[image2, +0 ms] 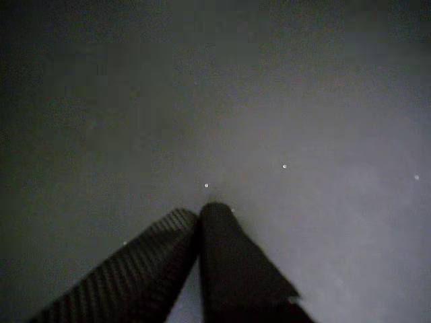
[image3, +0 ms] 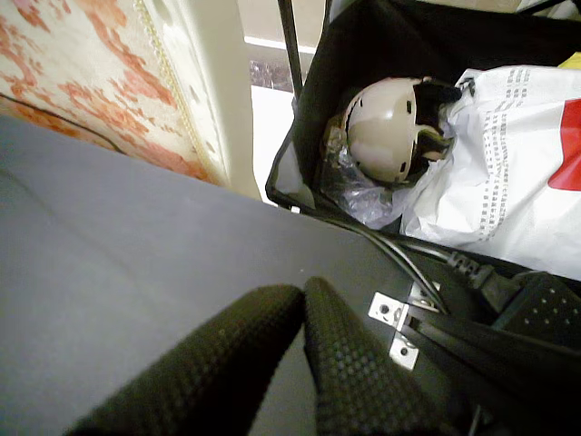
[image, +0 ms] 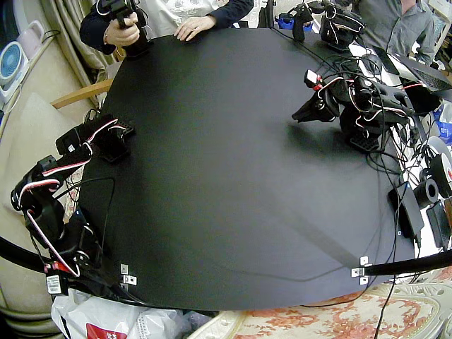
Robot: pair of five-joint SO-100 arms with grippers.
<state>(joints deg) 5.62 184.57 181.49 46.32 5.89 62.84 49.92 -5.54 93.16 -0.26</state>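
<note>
Nothing lies on the black table (image: 226, 176) between the arms. My left gripper (image: 298, 116) rests low over the table's right side, pointing inward, shut with nothing in it. In a wrist view its black fingers (image2: 222, 242) press together over bare dark tabletop, and the left gripper (image2: 202, 210) holds nothing. My right gripper (image: 116, 150) is folded down near the table's left edge, shut and empty. In another wrist view the right gripper (image3: 302, 292) has its textured fingers (image3: 345, 363) closed above the table, facing the near edge.
Metal brackets (image: 127, 274) (image3: 399, 320) and a black cable (image3: 427, 263) sit at the near edge. Off the table are a white bag (image3: 508, 163) and a pale helmet (image3: 386, 127). Cables (image: 402, 162) crowd the right side. A person's hand (image: 194, 27) rests at the far edge.
</note>
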